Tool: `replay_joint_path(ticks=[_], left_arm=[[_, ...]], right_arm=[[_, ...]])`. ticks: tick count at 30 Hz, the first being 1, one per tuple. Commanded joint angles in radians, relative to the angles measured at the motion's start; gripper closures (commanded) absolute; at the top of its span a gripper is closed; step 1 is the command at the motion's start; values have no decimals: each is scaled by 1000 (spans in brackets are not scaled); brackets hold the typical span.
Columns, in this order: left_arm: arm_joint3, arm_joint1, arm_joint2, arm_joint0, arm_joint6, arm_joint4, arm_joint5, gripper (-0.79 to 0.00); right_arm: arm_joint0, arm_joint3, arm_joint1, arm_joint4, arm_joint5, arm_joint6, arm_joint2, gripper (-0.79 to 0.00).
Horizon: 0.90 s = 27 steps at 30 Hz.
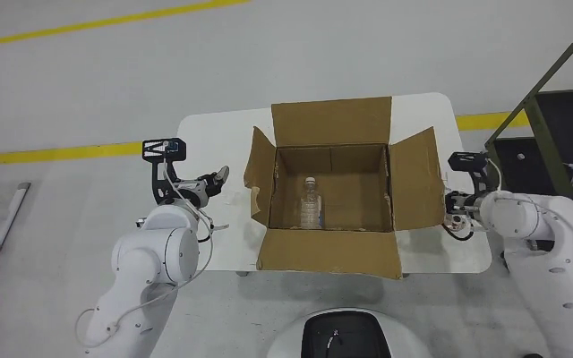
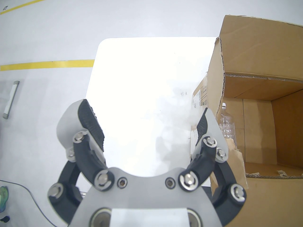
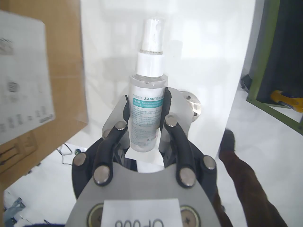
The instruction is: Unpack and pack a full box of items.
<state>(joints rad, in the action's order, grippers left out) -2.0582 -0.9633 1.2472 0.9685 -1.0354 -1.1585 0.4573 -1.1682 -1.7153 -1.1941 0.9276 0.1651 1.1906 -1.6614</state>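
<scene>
An open cardboard box stands on the white table, flaps folded out. Inside it lies a clear plastic bottle, also glimpsed past the box's torn edge as the bottle in the left wrist view. My left gripper is open over bare tabletop just left of the box, with nothing between its fingers. My right gripper is shut on a small clear spray bottle with a white collar and clear cap, held beside the box's right flap over the table's right part.
The box's right flap carries a white label close to the held bottle. A green-framed cart stands right of the table. A yellow line runs across the grey floor. Bare tabletop lies left of the box.
</scene>
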Motion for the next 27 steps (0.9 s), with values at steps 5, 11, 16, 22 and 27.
replay_joint_path(ticks=[5,11,16,22,27], left_arm=[[0,0,0,0,0,0,0,-785],[0,0,0,0,0,0,0,-785],[0,0,0,0,0,0,0,-785],[0,0,0,0,0,0,0,-785],[0,0,0,0,0,0,0,-785]], right_arm=[[-133,-160,-6,-361,55,-236,-283,0],[-204,-240,-16,-657,-85,-345,-367,0],[-193,-297,-16,-804,-169,-325,-296,0],[-86,-285,-12,-772,-153,-281,-70,0],[20,-214,-19,-604,-69,-305,175,0]])
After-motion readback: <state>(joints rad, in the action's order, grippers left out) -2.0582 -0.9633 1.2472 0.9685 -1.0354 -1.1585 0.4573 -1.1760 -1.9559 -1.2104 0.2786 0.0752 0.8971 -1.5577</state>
